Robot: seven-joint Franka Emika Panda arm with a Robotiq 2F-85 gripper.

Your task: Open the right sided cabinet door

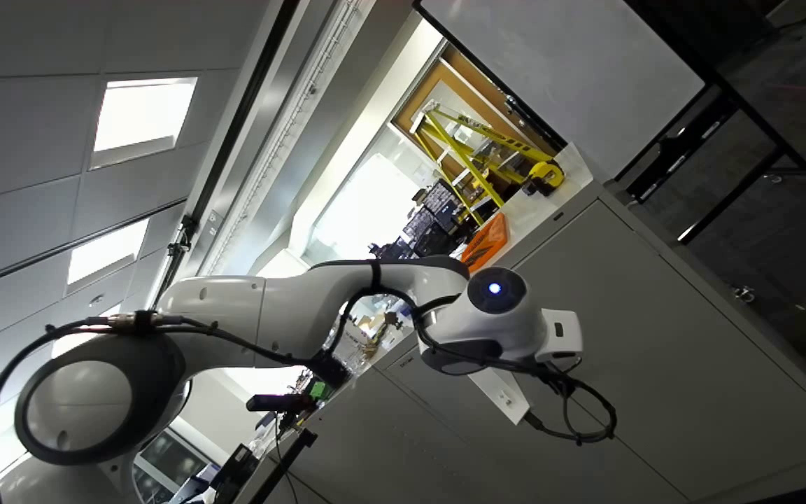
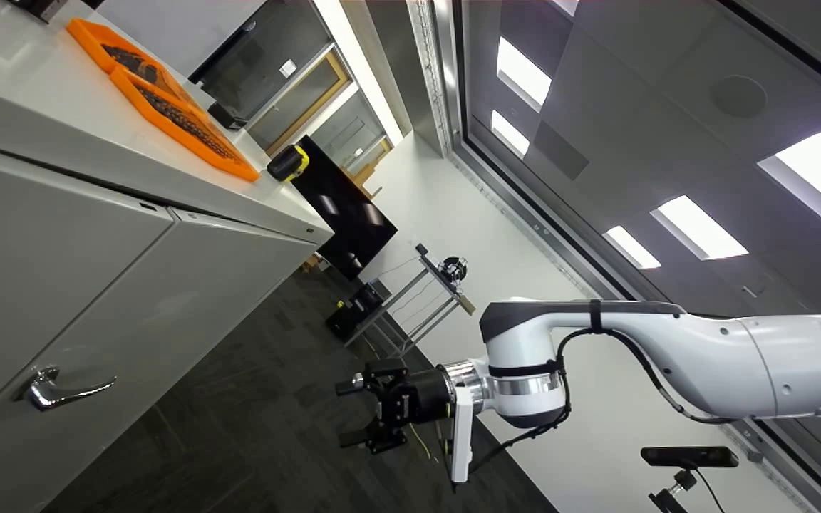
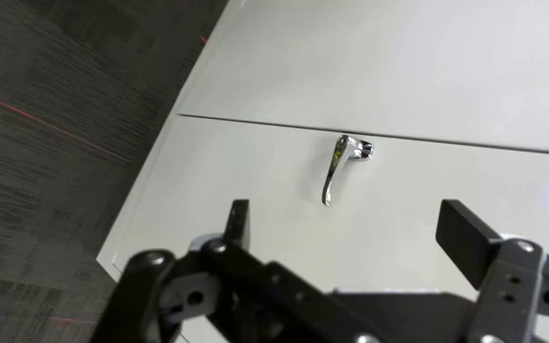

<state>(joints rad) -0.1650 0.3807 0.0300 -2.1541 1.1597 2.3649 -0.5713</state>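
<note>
While the black two-finger gripper [image 2: 348, 415] hangs spread, clear of the curved silver metal handle [image 3: 335, 165], guessing pre-grasp; straddle it next.

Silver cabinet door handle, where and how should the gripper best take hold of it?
The silver handle is probably best pinched mid-lever, away from its thicker mount. Come from in front of the door: the slim lever stands off its surface, and in the wrist view it runs roughly crosswise to how the open gripper closes, so its narrow width should fit.
</note>
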